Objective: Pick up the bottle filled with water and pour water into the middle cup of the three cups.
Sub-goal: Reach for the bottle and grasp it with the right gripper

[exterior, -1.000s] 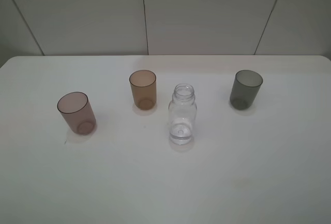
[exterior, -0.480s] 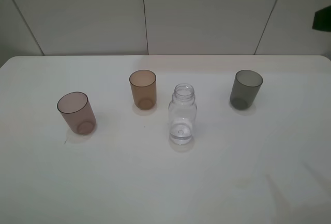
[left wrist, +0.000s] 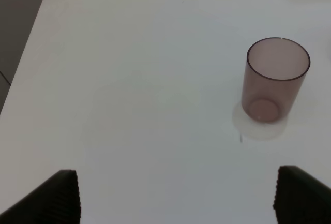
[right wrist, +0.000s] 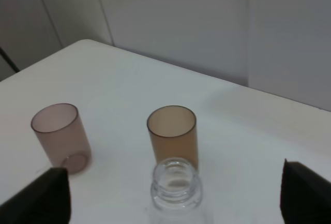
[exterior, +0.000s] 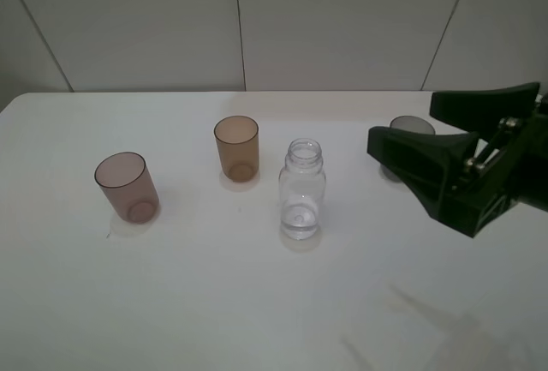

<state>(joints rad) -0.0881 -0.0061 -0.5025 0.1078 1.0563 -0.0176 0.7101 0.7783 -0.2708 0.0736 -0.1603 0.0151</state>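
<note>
Exterior high view: the bottle point(exterior: 302, 189) stands upright on the white table point(exterior: 257, 302), its wide threaded neck uncapped. It is clear right through, and how much water it holds cannot be judged. The middle cup point(exterior: 236, 148) – the amber one of the three cups – stands upright just behind the bottle and a little to its left, close but not touching. The pinkish-mauve cup point(exterior: 127, 187) is well off to the bottle's left, and the smoky grey cup point(exterior: 413, 123) is off to its right and slightly farther back.

The right end effector point(exterior: 401, 124) is to the right of the bottle and apart from it, its dark fingers spread wide and gripping nothing. It stands in front of the grey cup, so that only that cup's rim and a bit of its base show. From the right wrist camera the bottle's neck sits midway between the two fingertips, with the amber cup right behind it.

The left end effector point(left wrist: 181, 198) is also spread wide and empty – its fingertips sit far apart over the table, and the mauve cup is apart from both.
</note>
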